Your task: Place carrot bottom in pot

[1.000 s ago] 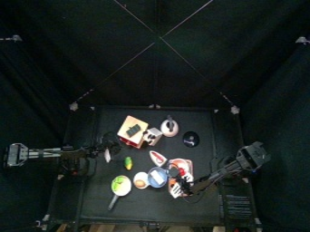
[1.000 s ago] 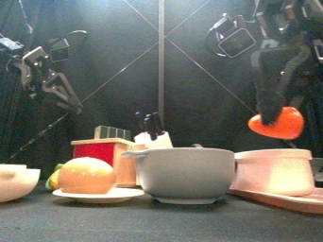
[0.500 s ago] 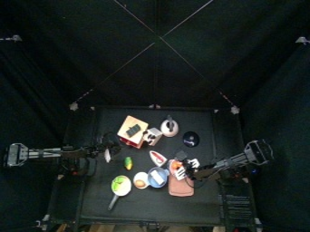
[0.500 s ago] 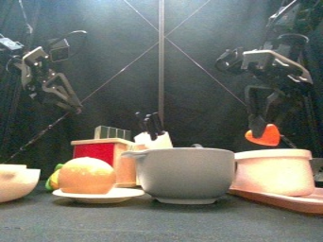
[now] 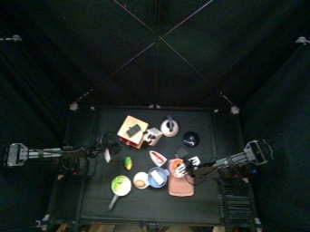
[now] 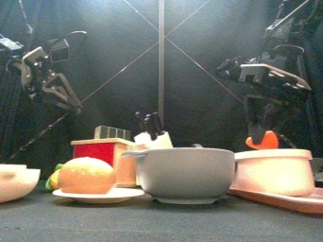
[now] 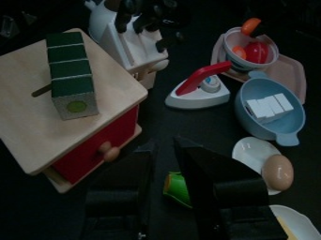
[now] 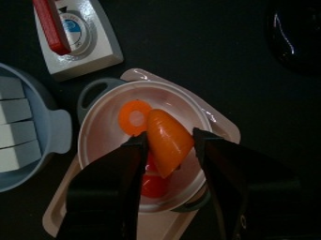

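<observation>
the pot [image 8: 126, 141] sat on its tray a little right of the table's middle, crowded by the blue bowl [image 8: 19, 122] at its 9 o'clock. the right gripper [image 8: 166, 155] held the carrot bottom [image 8: 170, 141] between narrowly parted jaws, just above the pot's rim. the left gripper [image 7: 175, 183] hung at 9 o'clock, slightly parted and holding nothing.

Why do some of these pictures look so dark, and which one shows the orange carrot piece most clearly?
Top view: black curtains swallow the light, so the table is small and dim. Front view: near bowls are bright, but the carrot piece only peeks above the pot rim. Right wrist view: clearest, the right hand shut on the carrot over the pot. Left wrist view: the left hand is a dark blur.
</observation>
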`<state>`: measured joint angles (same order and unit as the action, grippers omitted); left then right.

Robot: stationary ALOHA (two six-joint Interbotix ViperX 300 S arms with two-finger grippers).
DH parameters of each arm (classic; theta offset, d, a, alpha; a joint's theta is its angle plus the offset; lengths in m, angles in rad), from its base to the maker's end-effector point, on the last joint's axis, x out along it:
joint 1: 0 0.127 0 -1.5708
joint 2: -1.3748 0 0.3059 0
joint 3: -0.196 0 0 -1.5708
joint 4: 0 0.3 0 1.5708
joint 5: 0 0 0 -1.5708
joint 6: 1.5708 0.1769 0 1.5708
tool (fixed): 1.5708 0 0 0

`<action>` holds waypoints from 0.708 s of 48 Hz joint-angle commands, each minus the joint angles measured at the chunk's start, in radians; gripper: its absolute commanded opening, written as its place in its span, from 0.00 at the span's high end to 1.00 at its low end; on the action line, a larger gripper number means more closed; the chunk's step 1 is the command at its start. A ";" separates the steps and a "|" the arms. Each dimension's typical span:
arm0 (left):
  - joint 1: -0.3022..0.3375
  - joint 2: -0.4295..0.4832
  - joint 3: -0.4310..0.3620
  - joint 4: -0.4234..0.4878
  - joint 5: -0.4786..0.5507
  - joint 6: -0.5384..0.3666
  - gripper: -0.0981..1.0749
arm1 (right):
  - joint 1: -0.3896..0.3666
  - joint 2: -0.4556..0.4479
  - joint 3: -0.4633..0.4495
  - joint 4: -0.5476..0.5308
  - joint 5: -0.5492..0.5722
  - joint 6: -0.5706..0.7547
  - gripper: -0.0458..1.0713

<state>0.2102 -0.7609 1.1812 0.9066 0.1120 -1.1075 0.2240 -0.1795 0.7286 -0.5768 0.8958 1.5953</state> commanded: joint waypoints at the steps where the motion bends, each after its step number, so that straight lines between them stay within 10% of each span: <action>1: 0.002 0.003 -0.012 0.002 -0.003 0.002 0.35 | -0.005 -0.017 -0.009 -0.009 -0.002 -0.002 0.19; 34: 0.003 0.003 -0.011 0.002 -0.005 0.002 0.35 | 0.005 -0.017 -0.017 0.038 -0.003 -0.002 0.05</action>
<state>0.2102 -0.7593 1.1827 0.9066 0.1120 -1.1075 0.2270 -0.1795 0.7286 -0.5415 0.8943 1.5938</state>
